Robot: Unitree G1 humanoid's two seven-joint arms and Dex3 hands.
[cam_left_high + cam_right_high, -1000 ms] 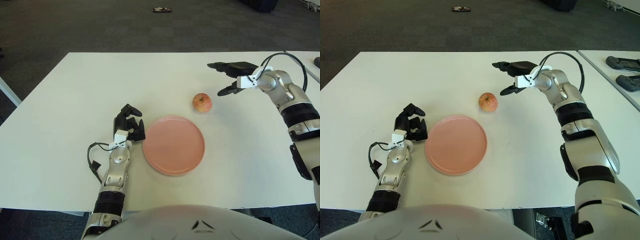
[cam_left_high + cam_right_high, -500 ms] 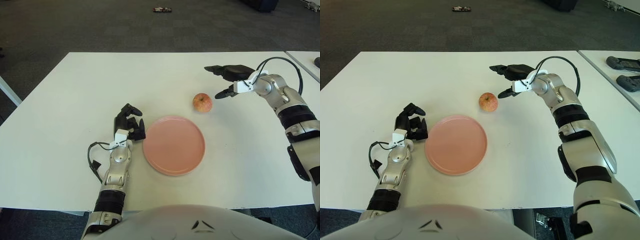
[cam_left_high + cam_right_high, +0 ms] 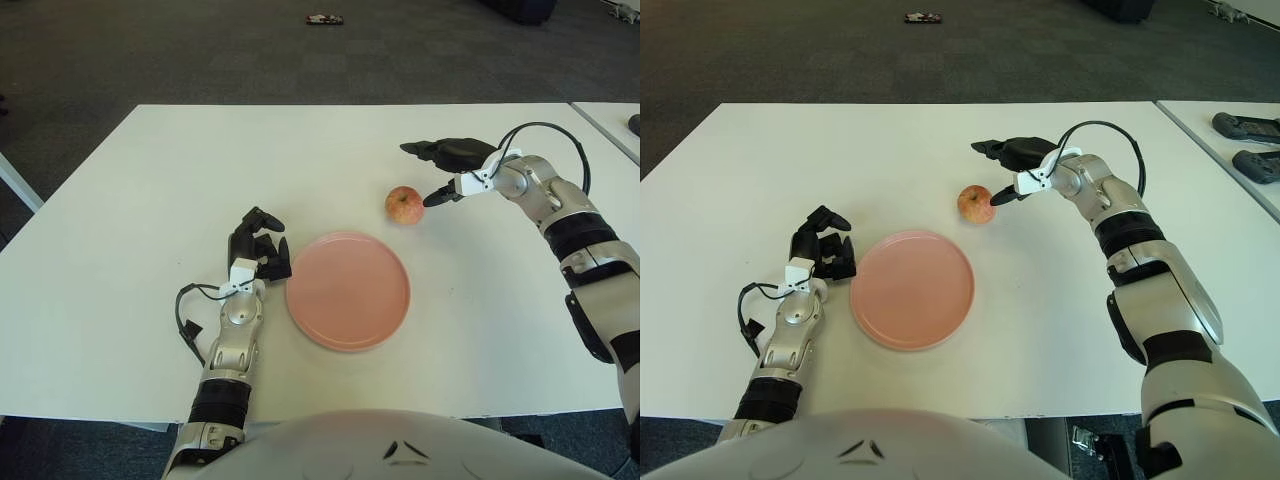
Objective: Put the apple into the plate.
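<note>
Here the right hand hovers just right of the red apple, fingers spread, holding nothing; the pink plate lies nearer, left hand curled at its left. Only the right eye view shows two dark controllers far right.

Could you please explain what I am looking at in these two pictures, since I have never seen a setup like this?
This is a humanoid robot with two metal arms, each ending in a black three-finger robot hand. Both pictures come from a stereo camera on its head, looking down at the white table, so they show one scene from slightly different spots. On the table lie a round pink plate and a small red-yellow apple, which sits beyond the plate, not on it. The right robot hand has its fingers spread beside the apple, very close to it, and holds nothing. The left robot hand shows just left of the plate, fingers curled and holding nothing.
</note>
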